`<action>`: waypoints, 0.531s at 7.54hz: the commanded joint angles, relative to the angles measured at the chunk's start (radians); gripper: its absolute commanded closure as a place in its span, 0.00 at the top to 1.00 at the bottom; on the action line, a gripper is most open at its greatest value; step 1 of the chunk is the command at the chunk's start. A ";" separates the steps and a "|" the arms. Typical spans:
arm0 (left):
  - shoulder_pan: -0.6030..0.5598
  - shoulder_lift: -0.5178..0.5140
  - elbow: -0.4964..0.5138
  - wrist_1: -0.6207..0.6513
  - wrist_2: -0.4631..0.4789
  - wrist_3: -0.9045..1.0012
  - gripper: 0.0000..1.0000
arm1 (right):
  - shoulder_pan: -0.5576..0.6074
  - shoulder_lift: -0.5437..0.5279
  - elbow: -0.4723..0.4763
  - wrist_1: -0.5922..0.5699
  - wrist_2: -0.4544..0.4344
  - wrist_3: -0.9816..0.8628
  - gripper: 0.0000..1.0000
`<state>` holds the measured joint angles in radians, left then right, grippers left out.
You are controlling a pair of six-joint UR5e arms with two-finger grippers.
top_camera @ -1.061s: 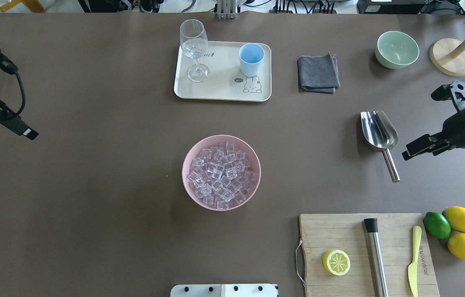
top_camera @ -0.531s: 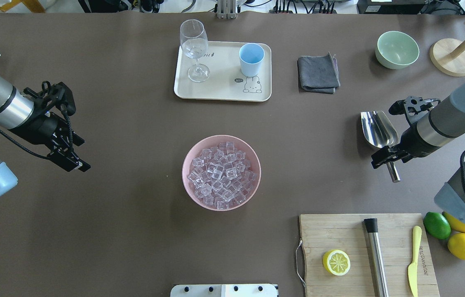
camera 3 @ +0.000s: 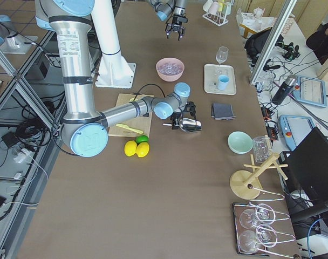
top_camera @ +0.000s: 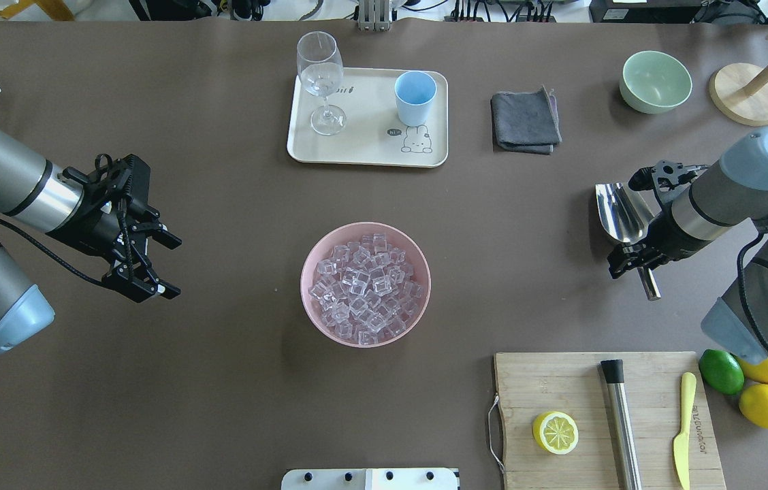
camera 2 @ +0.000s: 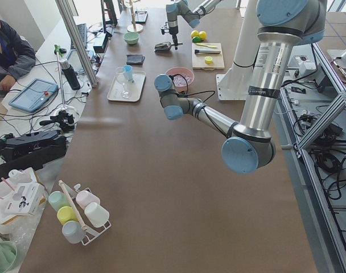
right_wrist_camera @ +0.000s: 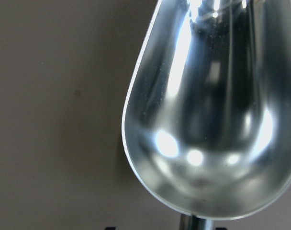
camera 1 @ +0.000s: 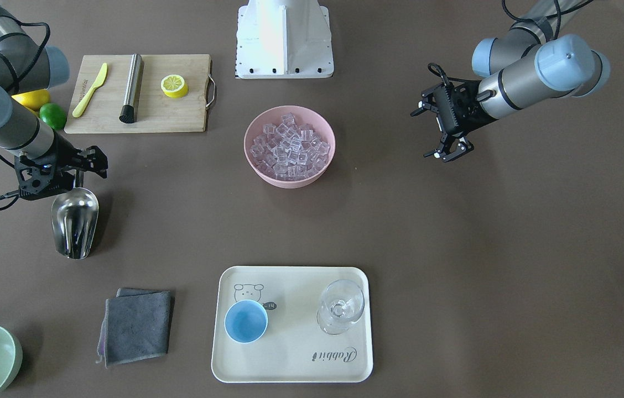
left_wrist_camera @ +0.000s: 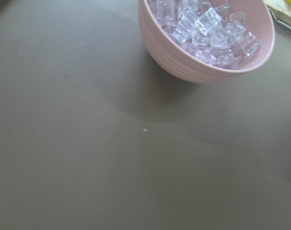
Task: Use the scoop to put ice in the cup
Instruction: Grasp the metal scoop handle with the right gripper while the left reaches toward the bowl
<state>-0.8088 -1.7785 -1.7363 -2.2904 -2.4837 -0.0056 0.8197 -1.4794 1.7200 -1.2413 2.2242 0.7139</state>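
One firm pinch: lower the spread-open right gripper [top_camera: 634, 262] astride the scoop [top_camera: 619, 211] handle, clench squarely, lift level; steer the splayed left gripper [top_camera: 174, 267] clear of the pink bowl [top_camera: 303, 282] of ice [top_camera: 365, 286].

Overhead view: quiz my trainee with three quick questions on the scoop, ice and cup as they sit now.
1. True or false: the scoop already holds ice.
2. The cup stands on: A) the tray B) the cutting board C) the grey cloth.
3. Which gripper is at the scoop's handle?
Key: 1 false, it is empty; 2 A; 3 the right gripper.
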 commanded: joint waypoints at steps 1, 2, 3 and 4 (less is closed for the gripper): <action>0.026 0.002 0.075 -0.279 0.133 -0.001 0.98 | 0.001 -0.012 0.012 -0.007 0.011 0.022 0.00; 0.058 -0.007 0.102 -0.394 0.197 -0.004 0.98 | 0.002 -0.031 0.059 -0.071 0.011 0.022 0.00; 0.092 -0.010 0.118 -0.488 0.259 -0.005 0.98 | 0.004 -0.045 0.134 -0.154 0.005 0.015 0.00; 0.133 -0.010 0.138 -0.582 0.334 -0.005 0.98 | 0.019 -0.047 0.200 -0.234 -0.004 0.009 0.00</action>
<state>-0.7392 -1.7852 -1.6332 -2.7042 -2.2705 -0.0092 0.8232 -1.5132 1.8084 -1.3431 2.2314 0.7319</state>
